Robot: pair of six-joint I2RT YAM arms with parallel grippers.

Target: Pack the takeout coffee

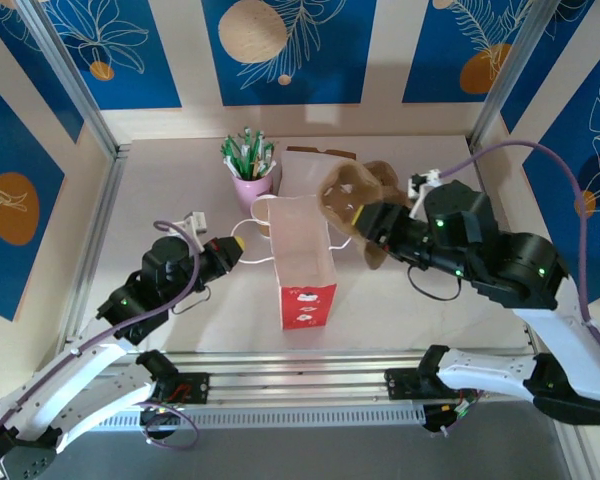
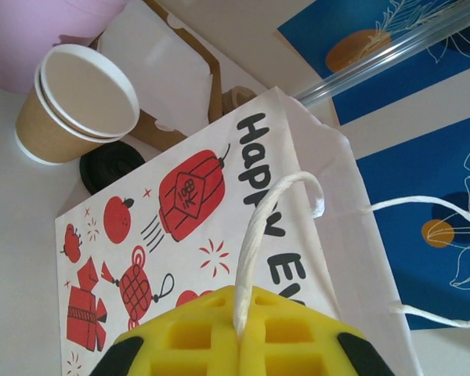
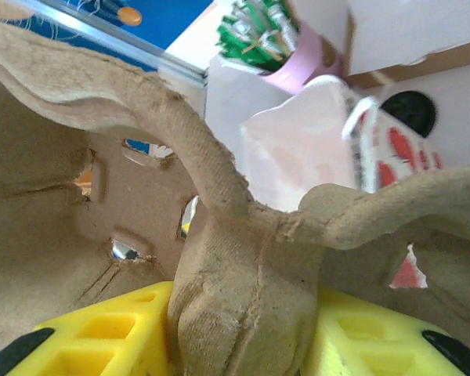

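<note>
Two grippers meet at an upright white paper bag [image 1: 305, 262]. The left gripper [image 2: 239, 335] is pinched together on its string handle [image 2: 254, 235]; the right gripper [image 3: 247, 329] is clamped on a pulp cup carrier [image 3: 219, 196] above it. The takeout coffee cup [image 2: 72, 102] stands open behind the bag, with its black lid [image 2: 112, 166] lying flat just beside it.

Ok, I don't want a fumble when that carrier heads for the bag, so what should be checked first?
1. Grip of the left hand on the string handle: ok, shut on it.
2. Grip of the right hand on the pulp cup carrier: ok, clamped.
3. The paper bag upright with its mouth open: ok.
4. Carrier centred over the mouth: not ok, it hangs at the bag's far right corner.
5. The black lid on the tan cup: not ok, it lies beside the open cup.
</note>
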